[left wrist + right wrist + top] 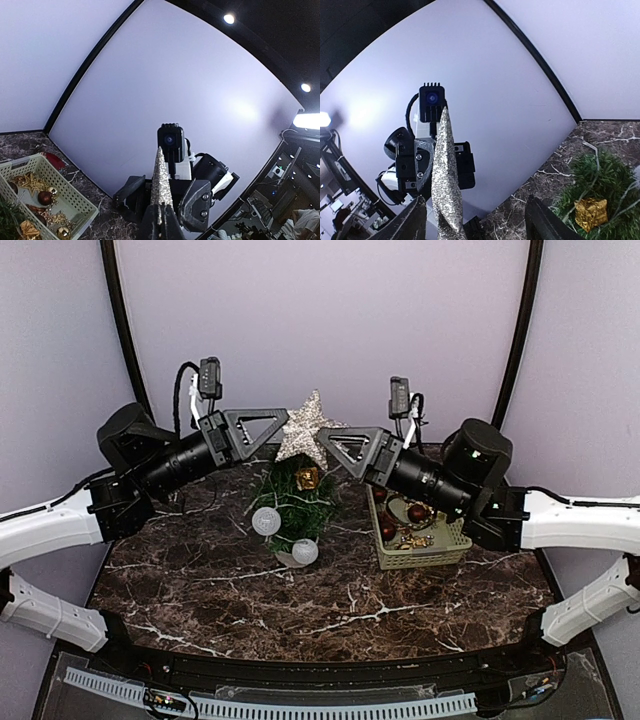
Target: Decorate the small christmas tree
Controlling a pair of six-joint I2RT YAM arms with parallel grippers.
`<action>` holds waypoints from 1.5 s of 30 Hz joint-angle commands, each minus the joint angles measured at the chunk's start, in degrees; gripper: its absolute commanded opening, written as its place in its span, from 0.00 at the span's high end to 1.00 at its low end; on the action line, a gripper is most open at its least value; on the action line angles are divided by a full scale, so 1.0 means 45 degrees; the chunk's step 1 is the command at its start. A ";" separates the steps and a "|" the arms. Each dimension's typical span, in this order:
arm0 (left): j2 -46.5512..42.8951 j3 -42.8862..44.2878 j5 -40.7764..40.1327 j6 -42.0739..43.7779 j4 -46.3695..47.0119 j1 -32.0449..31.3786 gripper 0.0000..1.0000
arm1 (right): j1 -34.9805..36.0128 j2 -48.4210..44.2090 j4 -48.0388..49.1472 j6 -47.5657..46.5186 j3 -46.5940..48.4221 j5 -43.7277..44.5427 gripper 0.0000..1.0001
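The small christmas tree (296, 502) stands mid-table with a gold box (308, 477) and two white balls (266, 520) hung on it. A silver glitter star (304, 427) is held in the air. My left gripper (283, 429) is shut on the star's left point; in the left wrist view the star (162, 181) rises edge-on out of my pinched left gripper (161, 221). My right gripper (324, 442) is at the star's right side, open. In the right wrist view the star (445, 186) stands between the wide-apart fingers (413, 223) of my right gripper (477, 216), nearer the left one.
A pale green basket (425, 558) with red balls and gold ornaments stands right of the tree, under my right arm; it is also in the left wrist view, basket (75, 196). The tree's green branches (602, 186) show low right in the right wrist view. A pale curved wall stands behind.
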 commanded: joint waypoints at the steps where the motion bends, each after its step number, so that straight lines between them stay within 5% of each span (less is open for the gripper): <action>1: -0.0474 -0.0292 0.0581 0.0435 0.1808 -0.0018 1.00 | 0.0020 0.0400 0.1933 0.0913 0.0722 -0.1763 0.39; 10: -0.0927 -0.0602 0.0004 0.0789 0.1783 -0.0033 1.00 | 0.0064 -0.0095 0.2404 0.1295 -0.0044 -0.1520 0.61; 22: -0.1067 -0.0809 -0.0176 0.0907 0.2026 -0.0028 1.00 | 0.0110 0.0262 0.1388 0.1359 0.0501 -0.1985 0.62; 34: -0.1194 -0.1040 -0.0388 0.1036 0.1760 -0.0029 1.00 | 0.0118 0.0037 0.1375 0.1299 0.0305 -0.1572 0.95; 36: -0.1200 -0.1016 -0.0482 0.1089 0.1433 -0.0033 0.95 | 0.0115 -0.0119 0.0971 0.1133 0.0314 -0.1344 0.97; 42: -0.1440 -0.0335 -0.2006 0.1585 -0.2321 0.0018 0.43 | -0.0749 -0.1069 -0.3771 -0.0642 0.1509 -0.0134 1.00; 45: -0.1211 0.0569 -0.2169 0.1874 -0.5105 0.0303 0.35 | -0.1593 -0.1201 -0.7052 -0.1587 0.2704 -0.0011 1.00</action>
